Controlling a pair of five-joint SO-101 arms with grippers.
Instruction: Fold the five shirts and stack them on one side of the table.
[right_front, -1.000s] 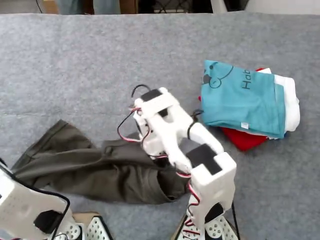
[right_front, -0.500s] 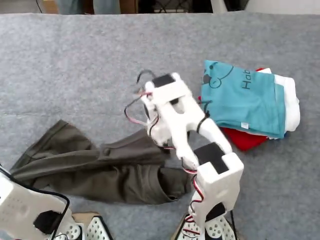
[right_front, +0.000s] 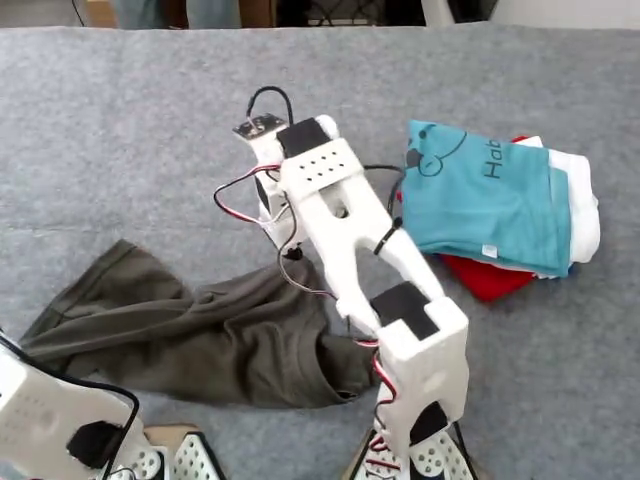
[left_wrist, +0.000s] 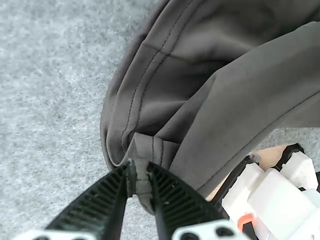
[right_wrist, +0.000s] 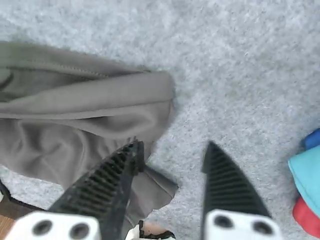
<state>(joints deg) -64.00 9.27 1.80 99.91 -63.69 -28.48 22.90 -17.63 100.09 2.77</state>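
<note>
An olive shirt (right_front: 200, 330) lies crumpled and spread out at the near left of the grey table. My left gripper (left_wrist: 139, 172) is shut on a stitched fold at the shirt's (left_wrist: 210, 75) edge, low over the felt. My right arm (right_front: 340, 220) stretches from the near edge toward the table's middle. Its gripper (right_wrist: 172, 150) hangs open above bare felt, just beside the shirt's (right_wrist: 75, 115) rounded edge, holding nothing. A stack of folded shirts sits at the right, with a teal one (right_front: 480, 200) on top of a white one (right_front: 580, 200) and a red one (right_front: 485, 278).
The left arm's base (right_front: 60, 420) fills the near left corner. A white arm base (left_wrist: 270, 195) stands at the near edge, in front of the olive shirt. Open grey felt (right_front: 150, 120) spreads across the far and left parts of the table. The teal shirt's corner (right_wrist: 307, 175) lies near the right gripper.
The right arm has swung up and toward the far side, off the olive shirt. The shirt's right edge has bunched a little farther toward the table's middle. The left arm has stayed put.
</note>
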